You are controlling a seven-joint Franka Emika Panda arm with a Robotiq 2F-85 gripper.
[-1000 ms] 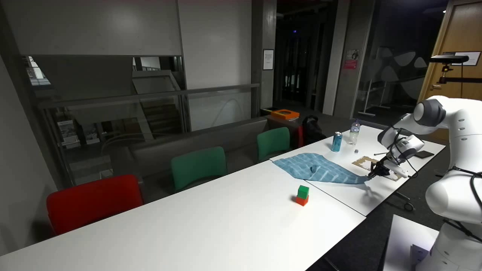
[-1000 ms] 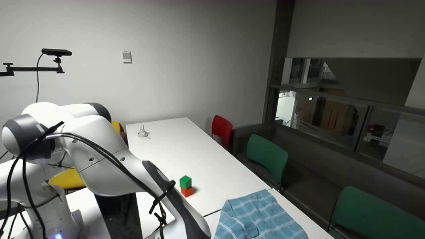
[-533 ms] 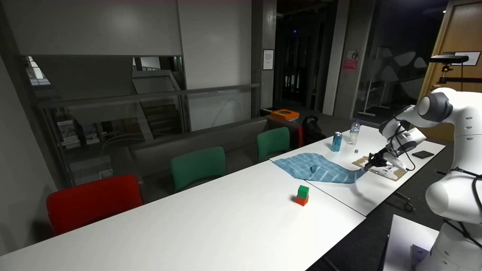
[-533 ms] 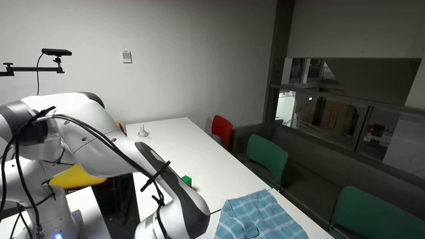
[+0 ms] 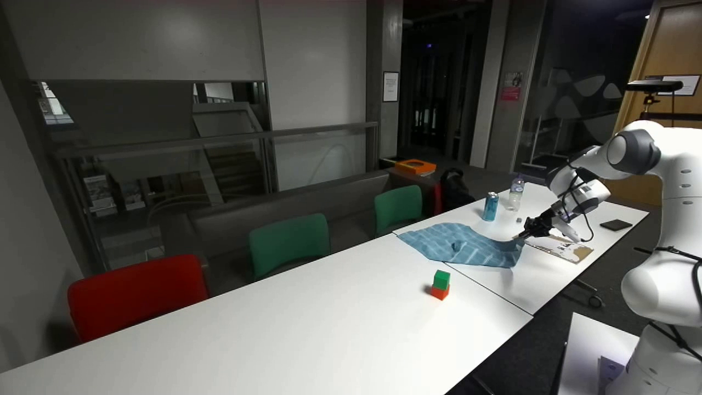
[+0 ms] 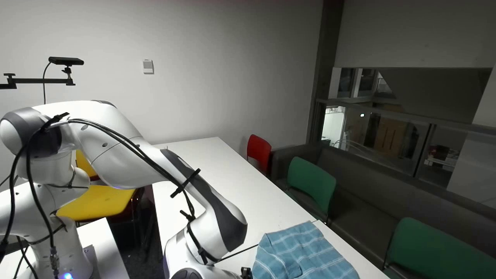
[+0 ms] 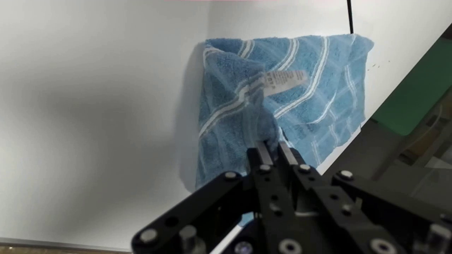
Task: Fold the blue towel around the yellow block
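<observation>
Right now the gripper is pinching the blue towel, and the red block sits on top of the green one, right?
Almost: in an exterior view, the green block sits atop the red block; the gripper is indeed pinching the blue towel.

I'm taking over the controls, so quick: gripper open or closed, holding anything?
Gripper: closed, holding a pinched part of the blue towel.

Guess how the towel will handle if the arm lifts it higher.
Probably floppy: the towel hangs in soft creases from the gripper. Likely not slippery, as its surface looks fuzzy. The label may flap, since its outer end looks loose.
</observation>
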